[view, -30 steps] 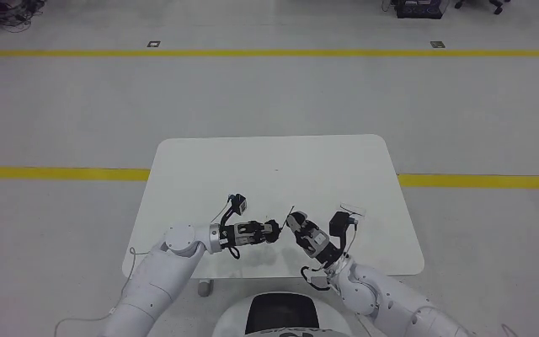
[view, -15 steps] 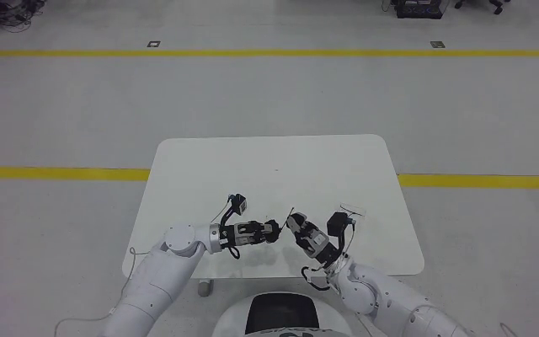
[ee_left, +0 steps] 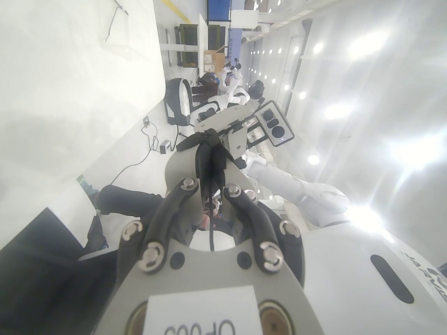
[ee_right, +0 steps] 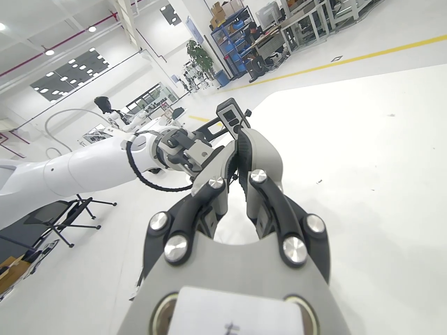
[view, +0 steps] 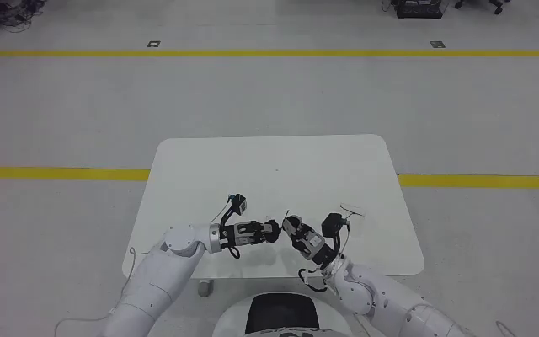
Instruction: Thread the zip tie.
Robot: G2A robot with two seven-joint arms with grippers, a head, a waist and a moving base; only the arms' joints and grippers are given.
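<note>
Both pincers pinched shut on the zip tie, above the bench's near edge

My left pincer (view: pixel 270 229) and right pincer (view: pixel 290 224) face each other tip to tip, very close together, above the bench (view: pixel 278 164) and about midway along its near edge. The left one's fingers are pressed together on the black zip tie (view: pixel 286 215). My left wrist view shows its thin strap running back between the fingers toward the palm, with a short dark end poking out past the tips. The right one's fingers are also closed with no gap at the tips. From above, a thin black length of the tie sticks out of it and points toward the bench's far edge. The tie hangs between the two pincers, clear of the bench top. I cannot tell whether the tail has entered the head, because the tips hide that spot.
</note>
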